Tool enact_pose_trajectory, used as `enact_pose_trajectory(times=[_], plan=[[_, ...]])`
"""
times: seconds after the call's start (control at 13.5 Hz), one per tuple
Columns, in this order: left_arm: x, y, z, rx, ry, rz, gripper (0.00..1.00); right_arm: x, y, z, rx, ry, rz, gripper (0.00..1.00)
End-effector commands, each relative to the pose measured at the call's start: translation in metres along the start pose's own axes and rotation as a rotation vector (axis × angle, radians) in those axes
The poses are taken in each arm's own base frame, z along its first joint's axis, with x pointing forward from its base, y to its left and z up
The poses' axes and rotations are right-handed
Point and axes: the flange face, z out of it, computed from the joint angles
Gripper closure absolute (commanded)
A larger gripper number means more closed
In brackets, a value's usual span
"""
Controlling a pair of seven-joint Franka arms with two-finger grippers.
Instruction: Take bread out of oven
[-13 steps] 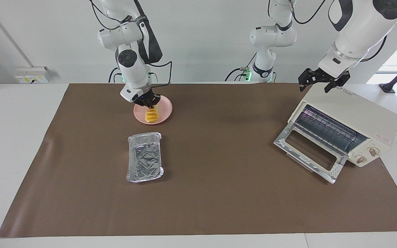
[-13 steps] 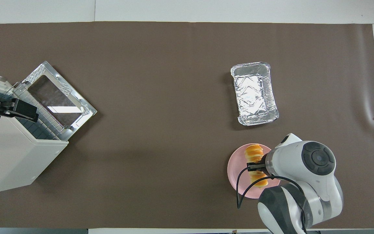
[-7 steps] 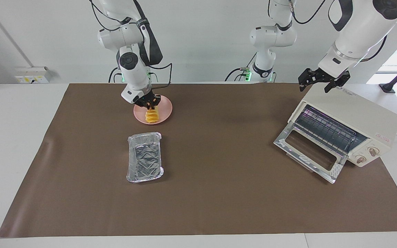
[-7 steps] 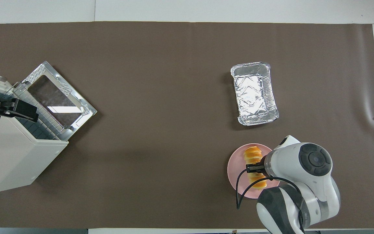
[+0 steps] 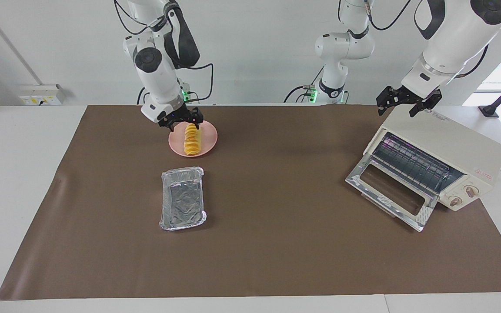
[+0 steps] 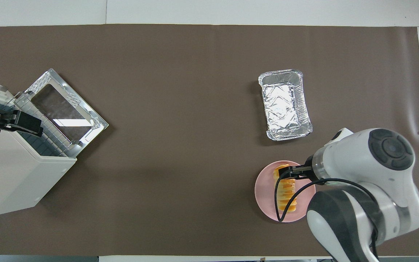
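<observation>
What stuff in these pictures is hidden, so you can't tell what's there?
1. Overhead view: the right arm covers one edge of the pink plate.
2. Overhead view: the oven is cut off by the picture's edge, and its own top hides its inside.
3. Facing view: the knobs are too small to read their settings.

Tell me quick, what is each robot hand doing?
Right hand: open, holding nothing, over the pink plate with the bread.
Left hand: open, holding nothing, over the oven.

On the brown-covered table (image 5: pixel 276 243) stand the oven (image 5: pixel 433 167), a foil tray (image 5: pixel 182 204) and a pink plate (image 5: pixel 205 139).
</observation>
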Motion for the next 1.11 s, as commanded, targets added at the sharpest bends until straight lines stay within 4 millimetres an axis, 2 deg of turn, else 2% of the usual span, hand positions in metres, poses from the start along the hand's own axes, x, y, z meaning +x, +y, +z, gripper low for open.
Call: enact_pose_trajectory(times=[0.0, 0.15, 0.45, 0.52, 0.59, 0.89, 1.04], plan=[[-0.005, -0.001, -0.002, -0.01, 0.015, -0.011, 0.0, 0.005, 0.018, -0.071, 0.003, 0.041, -0.022, 0.0], [-0.006, -0.001, -0.002, -0.01, 0.014, -0.011, 0.0, 0.006, 0.026, -0.12, -0.034, 0.083, -0.026, 0.0], [-0.005, -0.001, -0.002, -0.01, 0.015, -0.011, 0.0, 0.01, 0.059, -0.196, -0.027, 0.198, 0.029, 0.0], [-0.005, -0.001, -0.002, -0.01, 0.015, -0.012, 0.0, 0.015, 0.068, -0.209, -0.049, 0.195, 0.014, 0.0], [-0.005, -0.002, -0.002, -0.01, 0.015, -0.012, 0.0, 0.019, 0.076, -0.215, -0.076, 0.172, 0.01, 0.0], [-0.005, -0.001, -0.002, -0.009, 0.015, -0.011, 0.0, 0.048, 0.103, -0.203, -0.081, 0.108, 0.004, 0.0], [-0.005, -0.001, -0.002, -0.01, 0.015, -0.011, 0.0, 0.051, 0.117, -0.204, -0.093, 0.102, -0.004, 0.0]])
